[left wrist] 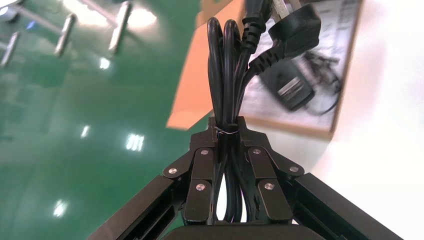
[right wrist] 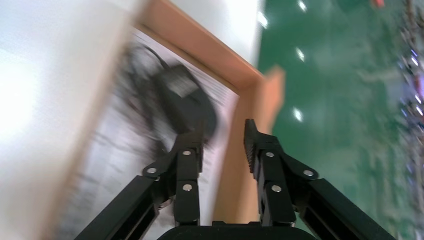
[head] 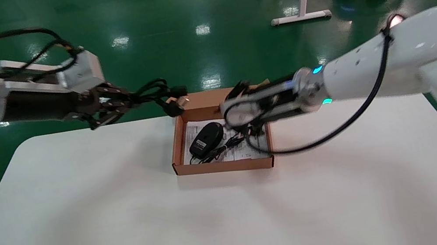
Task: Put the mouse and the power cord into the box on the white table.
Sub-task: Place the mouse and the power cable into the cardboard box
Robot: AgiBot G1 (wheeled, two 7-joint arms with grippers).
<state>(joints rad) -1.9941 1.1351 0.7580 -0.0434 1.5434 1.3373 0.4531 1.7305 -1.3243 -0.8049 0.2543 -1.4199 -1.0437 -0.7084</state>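
Above box (head: 208, 166) | L gripper (left wrist: 229, 131) clamps coiled cord (left wrist: 227, 65); oval mouse (head: 206, 139) inside

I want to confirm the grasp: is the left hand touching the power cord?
Touching. In the left wrist view, the left hand has its fingers clamped on the power cord coil, no gap.

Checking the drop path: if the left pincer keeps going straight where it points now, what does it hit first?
Probably the box: the left pincer, shut on the power cord, points at its far-left corner. The plug would touch first, though depth is unclear.
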